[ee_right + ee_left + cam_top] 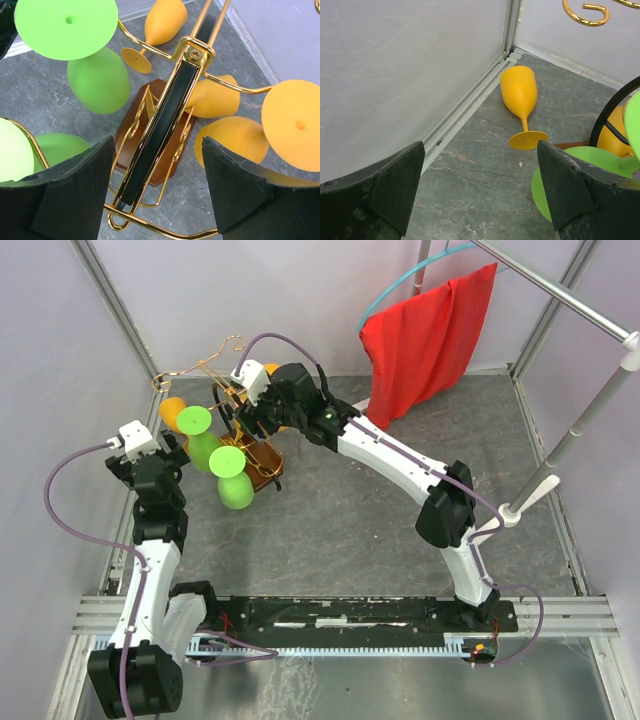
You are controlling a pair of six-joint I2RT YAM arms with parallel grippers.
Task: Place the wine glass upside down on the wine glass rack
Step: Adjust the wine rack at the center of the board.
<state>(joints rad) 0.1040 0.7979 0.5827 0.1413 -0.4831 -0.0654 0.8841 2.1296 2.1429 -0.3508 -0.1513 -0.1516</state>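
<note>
Wine glass (519, 92), orange, lies on its side on the table (380, 520) near the far left corner, bowl toward the corner, foot toward the rack (195, 50); not yet picked up.

Rack stands just beside it; two green glasses (97, 80) and orange ones (220, 97) already hang from it, feet up; one wire arm with a curled end (585, 15) shows bare above the fallen glass.

Left gripper (480, 150): fingers spread wide, nothing between them, aimed at the glass but well apart from it. Right gripper (157, 140): fingers spread, holding nothing, hovering over the rack's black handle (165, 120); whether it touches the handle I cannot tell.

Step in hand, as I judge it: the reach for the last glass. Next move calls for the left arm to go forward and down, pinch the stem or bowl, lift, turn the foot uppermost, then slide the stem into the bare arm; risk of knocking the green foot close by.
</note>
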